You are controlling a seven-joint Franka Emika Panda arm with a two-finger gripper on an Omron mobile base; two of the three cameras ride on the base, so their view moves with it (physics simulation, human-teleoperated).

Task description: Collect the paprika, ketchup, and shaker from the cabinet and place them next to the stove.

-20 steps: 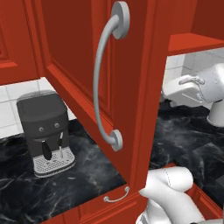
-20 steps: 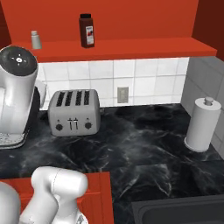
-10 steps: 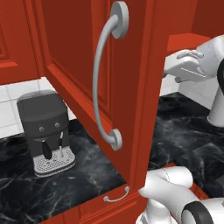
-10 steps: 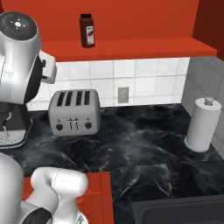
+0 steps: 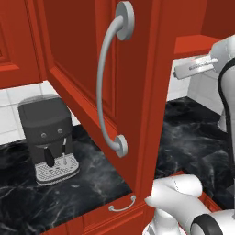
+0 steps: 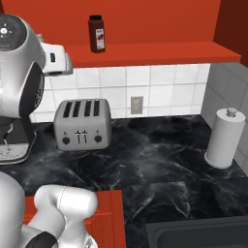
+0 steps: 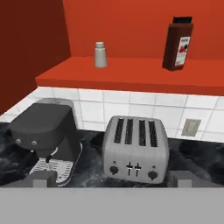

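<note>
Red cabinet (image 7: 131,70) shelf with shaker (image 7: 100,54), empty wide-open claw (image 7: 111,179) now raised nearer than before.

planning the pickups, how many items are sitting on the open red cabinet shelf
2: a grey shaker toward the shelf's left end, and a dark red black-lidded jar further right. The open door and the arm may hide others.
</note>
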